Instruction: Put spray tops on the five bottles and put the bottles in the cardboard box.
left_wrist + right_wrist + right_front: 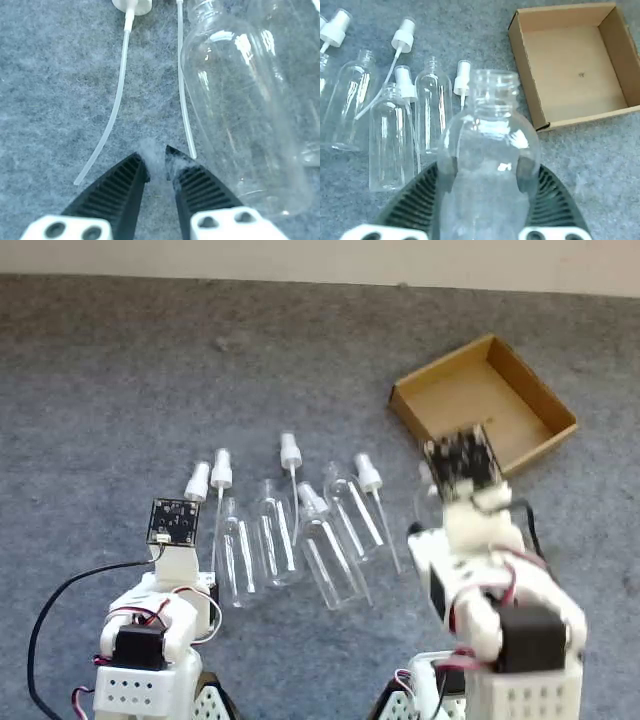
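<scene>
Right hand [487,175] clamps an uncapped clear bottle [490,130] round its body, near the cardboard box [570,85]. Bottle looks light, slick and squashable, so hold mid-body. Left hand [156,162] is nearly closed and empty, beside spray tops [131,5], well apart from the box.

Grey carpet [120,360] carries bottles [272,540], spray tops [290,452], cardboard box [490,400].

Overhead view, two close wrist cameras
</scene>
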Robot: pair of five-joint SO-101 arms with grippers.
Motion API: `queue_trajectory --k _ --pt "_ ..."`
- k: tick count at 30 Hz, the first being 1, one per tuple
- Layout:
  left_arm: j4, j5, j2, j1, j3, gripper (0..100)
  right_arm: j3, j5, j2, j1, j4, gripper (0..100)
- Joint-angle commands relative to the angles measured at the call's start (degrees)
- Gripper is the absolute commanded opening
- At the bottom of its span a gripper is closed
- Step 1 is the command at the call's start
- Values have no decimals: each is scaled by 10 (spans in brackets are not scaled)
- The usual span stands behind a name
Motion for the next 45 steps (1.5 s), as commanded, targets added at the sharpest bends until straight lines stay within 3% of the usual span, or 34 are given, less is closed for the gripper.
queue_trajectory --k 1,8,15,19,32,45 --pt "1 4 -3 7 12 4 102 1 -100 1 -61 87" --pt "1 4 -3 7 12 4 363 -2 -234 1 -222 87" --pt "1 4 -3 7 12 4 459 -155 -300 1 -321 87" --pt "1 4 -3 7 12 4 497 -193 -325 1 -350 87" --pt "1 4 -3 7 12 4 629 -195 -357 4 -479 87" --pt "1 4 -3 9 12 4 646 -197 -356 5 -483 87"
